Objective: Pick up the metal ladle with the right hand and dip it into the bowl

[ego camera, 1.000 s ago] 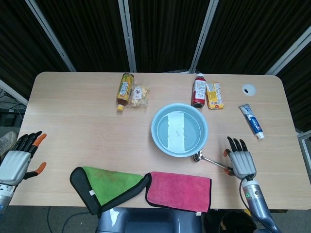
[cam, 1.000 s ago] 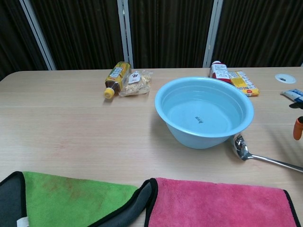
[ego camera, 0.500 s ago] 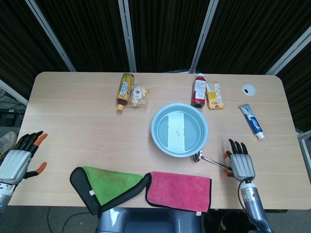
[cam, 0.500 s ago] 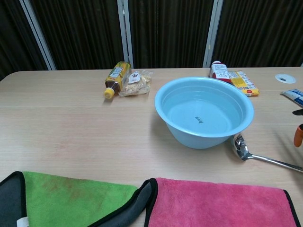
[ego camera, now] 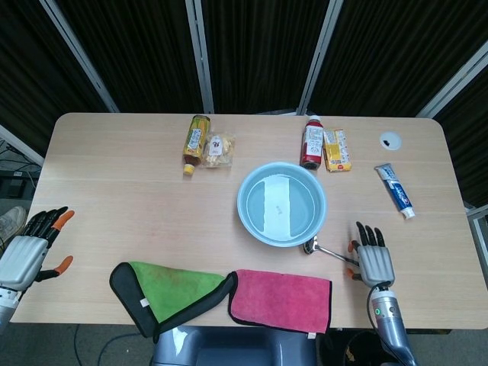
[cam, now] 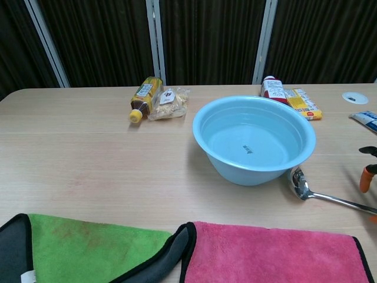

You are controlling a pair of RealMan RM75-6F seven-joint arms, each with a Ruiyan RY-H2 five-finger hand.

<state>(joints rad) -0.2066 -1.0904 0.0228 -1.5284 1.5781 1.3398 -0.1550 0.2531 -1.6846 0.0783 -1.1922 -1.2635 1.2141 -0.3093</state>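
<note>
Two cloths sit nearest the front edge of the table: a green cloth w/ black trim on the left and a pink cloth to its right, the two touching or slightly overlapping where they meet. Right hand is over the table's front-right part, palm down, three fingers straight, index finger and thumb bent toward the ladle handle, holding nothing; in the chest view only its orange-tipped fingertips show at the right edge. It's at the handle end of the metal ladle, which lies flat on the table, cup end right beside the bowl's rim; can't tell if the hand touches the handle. Left hand is off the table's front-left corner, fingers apart, also holding nothing. Mid-table is the light-blue bowl, upright, w/ a clear liquid inside that looks like water, plus a small dark mark on the bottom. Further back on the left, a yellow bottle lies on its side w/ a small snack bag just beside it. Back right of the bowl: a red bottle on its side, a yellow-red packet touching it, then a toothpaste tube well apart to the right, and a round cable port in the tabletop near the far-right corner.
</note>
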